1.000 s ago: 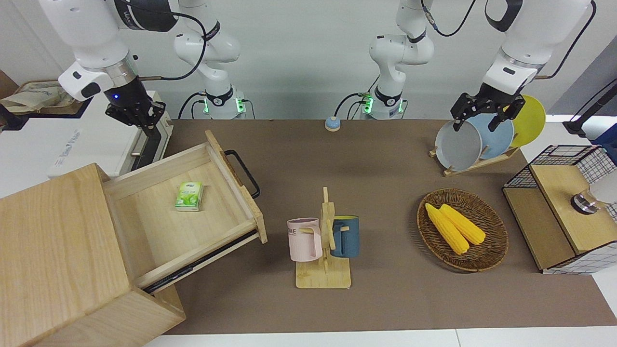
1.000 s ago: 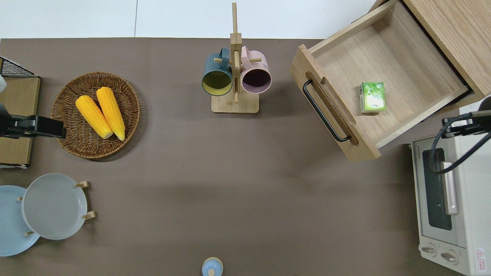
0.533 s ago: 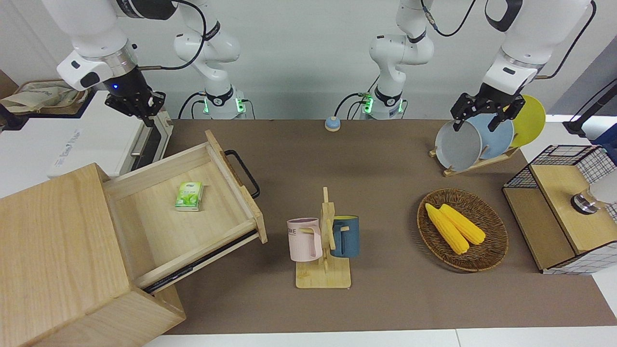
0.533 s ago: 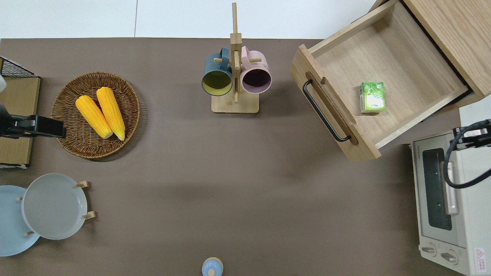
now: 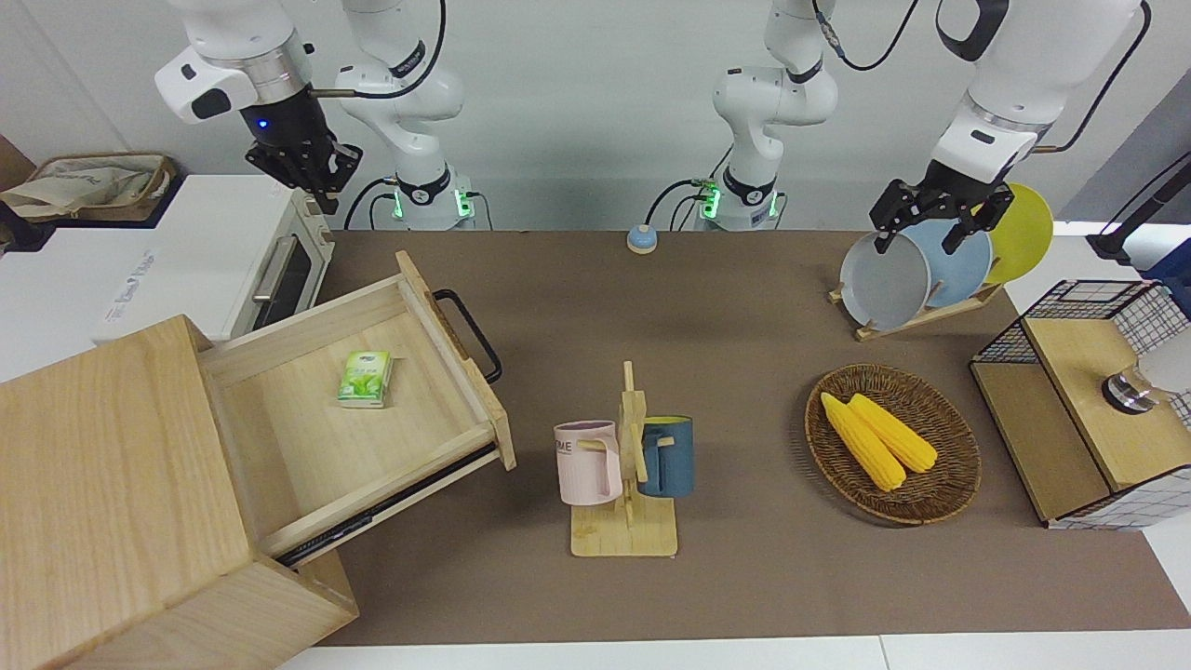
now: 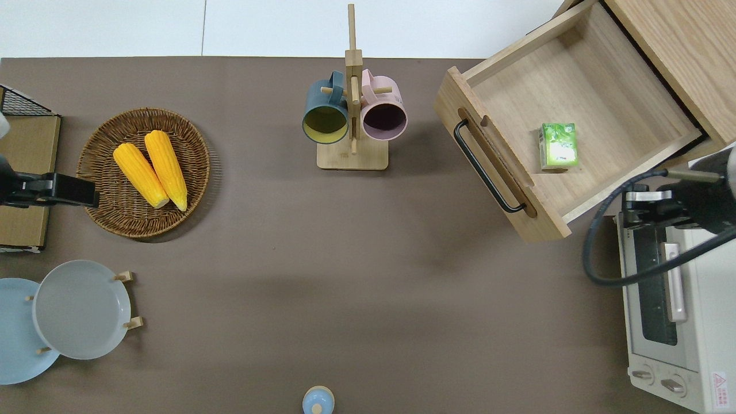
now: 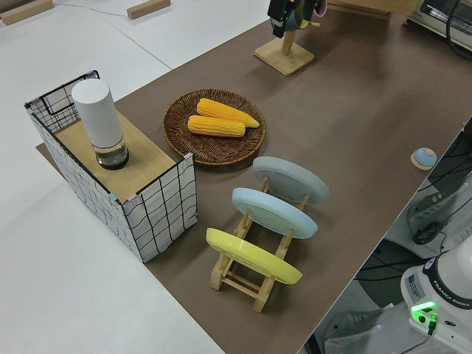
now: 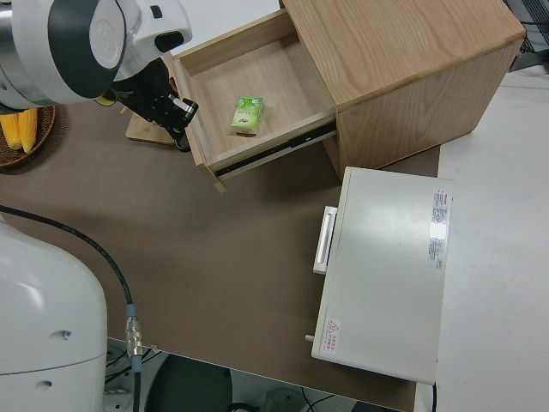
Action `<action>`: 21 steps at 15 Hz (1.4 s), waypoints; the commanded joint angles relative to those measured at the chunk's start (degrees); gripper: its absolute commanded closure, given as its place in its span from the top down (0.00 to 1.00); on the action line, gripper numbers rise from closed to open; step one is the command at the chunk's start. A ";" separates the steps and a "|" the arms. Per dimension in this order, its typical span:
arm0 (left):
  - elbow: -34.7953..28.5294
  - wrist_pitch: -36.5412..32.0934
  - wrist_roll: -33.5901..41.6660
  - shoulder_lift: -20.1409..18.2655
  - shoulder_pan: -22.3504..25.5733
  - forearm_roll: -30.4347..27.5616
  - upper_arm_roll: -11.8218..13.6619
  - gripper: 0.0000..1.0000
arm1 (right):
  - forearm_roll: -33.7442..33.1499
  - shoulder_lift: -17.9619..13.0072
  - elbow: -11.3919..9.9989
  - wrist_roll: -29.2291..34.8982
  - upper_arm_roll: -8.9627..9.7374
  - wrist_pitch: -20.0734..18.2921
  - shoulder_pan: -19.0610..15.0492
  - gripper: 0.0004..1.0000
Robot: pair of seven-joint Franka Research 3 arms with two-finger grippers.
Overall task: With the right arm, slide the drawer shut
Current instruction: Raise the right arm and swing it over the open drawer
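**Drawer open, right gripper raised by the toaster oven**

Fingers of the right gripper point(image 5: 312, 179) give us no clear reading — we cannot tell whether they are apart or together. We see it at the upper left of the front view, up in the air, blue light showing; in the overhead view it sits at the right edge, over the end of the toaster oven point(image 6: 678, 313) that lies closest to the drawer point(image 6: 566, 123), touching neither.

That drawer stands pulled well out of the cabinet point(image 5: 112, 493), filling the lower left of the front view, its black handle point(image 5: 470, 333) facing the mug rack point(image 5: 625, 465). We find a small green packet point(image 5: 365, 379) lying flat on the drawer floor.

We count the left arm as parked; its gripper point(image 5: 935, 219) — upper right of the front view — has its fingers spread apart, holding nothing.
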 commanded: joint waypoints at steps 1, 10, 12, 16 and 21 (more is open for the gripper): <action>1.12 0.04 0.34 0.69 -0.99 0.78 0.92 1.00 | 1.33 1.01 0.72 11.64 5.34 3.09 0.02 0.00; 1.12 0.04 0.34 0.69 -0.99 0.87 0.92 1.00 | -4.55 12.94 0.37 43.73 5.44 15.48 13.82 0.00; 1.12 0.04 0.34 0.69 -0.99 0.87 0.92 1.00 | -5.08 14.54 0.10 47.26 5.44 16.29 14.18 0.00; 1.12 0.04 0.34 0.69 -0.99 0.87 0.92 1.00 | -6.05 17.70 0.10 53.59 5.35 20.05 14.18 0.00; 1.12 0.04 0.34 0.69 -0.99 0.78 0.92 1.00 | -8.07 20.25 0.19 56.58 3.86 21.12 13.92 0.00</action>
